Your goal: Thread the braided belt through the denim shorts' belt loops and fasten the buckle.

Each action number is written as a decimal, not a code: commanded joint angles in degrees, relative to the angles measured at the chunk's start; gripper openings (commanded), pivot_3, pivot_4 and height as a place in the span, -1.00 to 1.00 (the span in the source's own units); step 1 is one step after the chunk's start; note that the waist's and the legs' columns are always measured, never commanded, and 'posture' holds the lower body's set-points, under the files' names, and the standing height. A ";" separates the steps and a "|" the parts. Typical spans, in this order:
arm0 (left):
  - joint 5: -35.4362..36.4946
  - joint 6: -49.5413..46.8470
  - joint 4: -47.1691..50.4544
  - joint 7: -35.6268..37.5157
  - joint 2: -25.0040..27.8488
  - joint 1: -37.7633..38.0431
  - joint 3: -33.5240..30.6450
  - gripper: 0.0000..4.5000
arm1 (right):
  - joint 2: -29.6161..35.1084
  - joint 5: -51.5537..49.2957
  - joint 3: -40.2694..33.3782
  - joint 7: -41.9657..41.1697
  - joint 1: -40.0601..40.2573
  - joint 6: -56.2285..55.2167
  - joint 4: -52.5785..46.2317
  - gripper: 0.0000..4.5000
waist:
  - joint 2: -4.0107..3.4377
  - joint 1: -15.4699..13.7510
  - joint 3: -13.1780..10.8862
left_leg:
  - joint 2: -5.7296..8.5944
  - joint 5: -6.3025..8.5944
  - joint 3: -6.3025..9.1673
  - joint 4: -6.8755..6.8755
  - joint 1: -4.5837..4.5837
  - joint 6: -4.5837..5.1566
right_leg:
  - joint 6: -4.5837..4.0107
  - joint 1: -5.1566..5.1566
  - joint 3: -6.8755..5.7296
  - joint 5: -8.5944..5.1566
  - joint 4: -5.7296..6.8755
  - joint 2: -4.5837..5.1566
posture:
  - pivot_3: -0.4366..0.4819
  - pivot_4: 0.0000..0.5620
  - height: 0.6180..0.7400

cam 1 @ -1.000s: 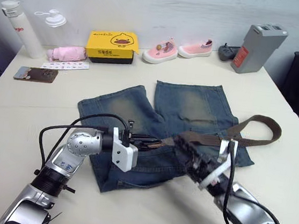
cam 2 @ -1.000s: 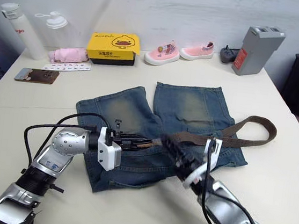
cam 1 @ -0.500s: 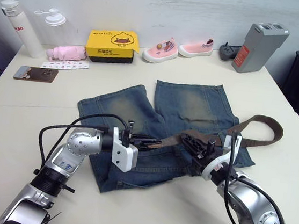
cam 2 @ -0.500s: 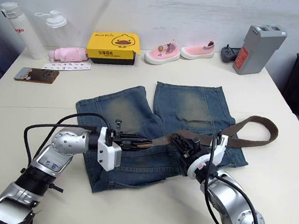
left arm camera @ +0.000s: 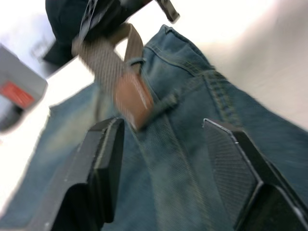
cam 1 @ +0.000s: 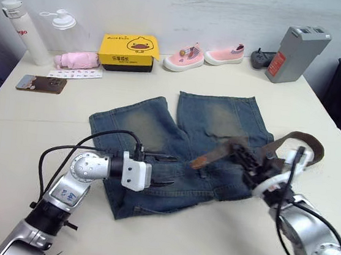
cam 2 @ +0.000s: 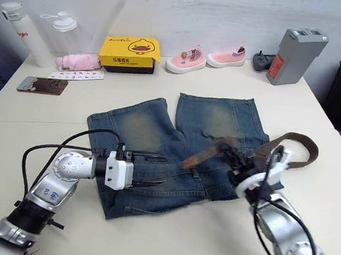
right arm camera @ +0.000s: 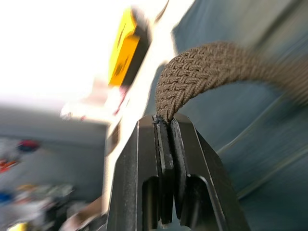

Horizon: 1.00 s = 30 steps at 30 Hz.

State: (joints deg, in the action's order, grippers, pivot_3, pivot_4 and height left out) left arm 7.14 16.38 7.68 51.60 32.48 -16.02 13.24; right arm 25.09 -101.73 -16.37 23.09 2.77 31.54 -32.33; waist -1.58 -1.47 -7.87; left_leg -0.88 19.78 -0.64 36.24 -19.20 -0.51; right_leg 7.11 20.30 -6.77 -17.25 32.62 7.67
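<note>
On one denim shorts (cam 1: 174,146): one braided belt (cam 1: 292,141), pinched by right fingers (right arm camera: 166,144)

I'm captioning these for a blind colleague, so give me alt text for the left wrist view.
The left gripper is open above the denim shorts, its two black fingers spread to either side of the waistband. The braided belt reaches in between them, its tan tip lying at a belt loop.
</note>
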 commanded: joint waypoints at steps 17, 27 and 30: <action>15.43 -27.49 13.67 -1.63 1.90 4.44 -7.79 0.28 | -1.54 29.30 7.95 -11.02 1.10 1.84 0.24 -1.00 | -0.06 -0.01 0.02 | 0.06 -0.03 -0.01 -0.02 0.02 -0.06 | -0.01 0.06 0.11 -0.01 0.01 -0.07 | -0.05 -0.47 0.54; 7.19 -17.47 9.43 0.89 2.51 3.49 -4.36 0.28 | -5.49 34.50 14.33 -10.00 -1.05 4.00 -0.50 -1.00 | -0.05 0.11 0.03 | 0.06 -0.03 -0.03 -0.03 0.04 -0.07 | -0.02 0.09 0.11 -0.01 0.01 -0.12 | -0.05 -0.47 0.54; 7.37 -16.86 8.26 1.59 2.31 3.04 -4.74 0.28 | -5.28 36.56 10.70 -10.72 -1.64 1.63 -0.04 -1.00 | -0.06 0.12 0.06 | 0.07 -0.04 -0.05 -0.04 0.04 -0.08 | -0.04 0.09 0.12 -0.02 0.01 -0.13 | -0.05 -0.47 0.54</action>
State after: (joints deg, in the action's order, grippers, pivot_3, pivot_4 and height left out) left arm 14.71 -2.50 16.62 52.23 34.69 -12.33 9.03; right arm 19.63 -66.87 -2.63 13.38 2.01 35.29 -30.43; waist -1.64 -1.35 -7.81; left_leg -0.81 19.74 -0.70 36.20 -19.17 -0.58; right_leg 7.07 20.41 -6.65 -17.27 32.63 7.54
